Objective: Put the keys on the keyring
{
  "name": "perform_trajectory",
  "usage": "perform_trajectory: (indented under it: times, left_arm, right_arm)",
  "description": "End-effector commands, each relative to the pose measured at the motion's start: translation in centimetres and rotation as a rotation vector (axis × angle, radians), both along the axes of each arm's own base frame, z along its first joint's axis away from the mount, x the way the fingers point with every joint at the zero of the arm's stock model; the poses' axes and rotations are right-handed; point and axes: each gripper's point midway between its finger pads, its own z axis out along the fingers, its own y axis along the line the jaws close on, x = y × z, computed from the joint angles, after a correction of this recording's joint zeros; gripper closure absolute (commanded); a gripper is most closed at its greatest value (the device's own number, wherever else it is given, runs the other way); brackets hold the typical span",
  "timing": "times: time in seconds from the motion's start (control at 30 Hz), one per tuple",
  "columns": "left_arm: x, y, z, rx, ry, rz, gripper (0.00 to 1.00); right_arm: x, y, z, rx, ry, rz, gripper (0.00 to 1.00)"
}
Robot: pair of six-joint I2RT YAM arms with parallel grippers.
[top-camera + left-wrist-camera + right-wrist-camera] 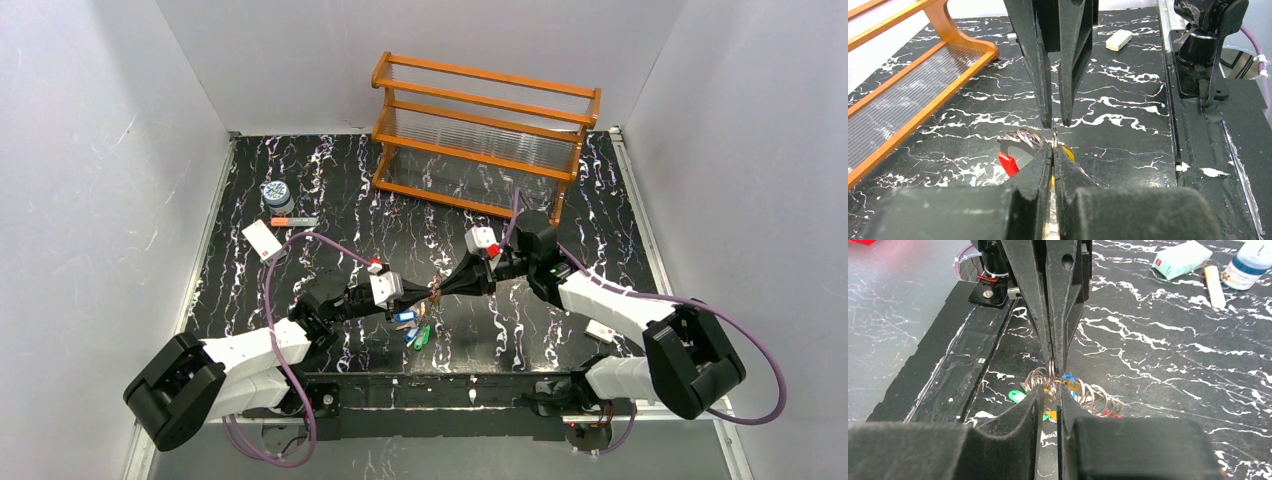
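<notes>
Black, white-veined table [330,170] with pale walls on three sides forms the work area.

Keyring [1093,397]: a cluster of thin silvery loops above the centre-front of the table, where the two sets of fingertips meet. One small loop stands upright exactly at the meeting point. A curved red piece [1008,163] sits at the edge of the loops, beside the left arm's fingers.

Keys [405,318]: blue and green heads hang close together in the air, just on the near side of the fingertips. A yellow head shows directly under the loops at the tips.

Left gripper [1053,150]: jaws pressed together on the upright loop of the keyring.

Right gripper [1056,122]: aimed nose to nose at the left gripper. Its fingertips stand a narrow gap apart just beyond the upright loop. Whether they grip anything cannot be told.

Surroundings: an orange wooden rack [480,130] stands at the far edge. A round patterned jar [277,193], an orange-tipped stick [293,221] and a white card [261,240] lie at the far left, well apart from the keyring. A small white block [600,330] lies near the right arm.
</notes>
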Motion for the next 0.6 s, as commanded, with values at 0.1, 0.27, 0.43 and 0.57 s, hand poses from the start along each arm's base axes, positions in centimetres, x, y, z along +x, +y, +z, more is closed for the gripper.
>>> perform_trajectory:
  times: [0.1,0.27,0.43,0.57]
  left_arm:
    - [-0.2,-0.4,2.5,-0.060,-0.068,-0.021,1.00]
    - [-0.2,-0.4,2.4,-0.061,-0.066,-0.022,1.00]
    - [-0.1,-0.4,2.5,-0.064,-0.067,-0.020,1.00]
    - [0.0,-0.4,2.6,-0.067,-0.068,-0.012,1.00]
  right_arm:
    - [0.4,0.3,-0.1,0.000,-0.004,0.019,0.78]
    - [0.9,0.4,-0.8,-0.032,0.011,0.006,0.91]
    - [0.9,0.5,-1.5,-0.058,0.048,0.019,0.99]
    - [0.9,0.5,-2.4,-0.086,0.085,0.021,0.99]
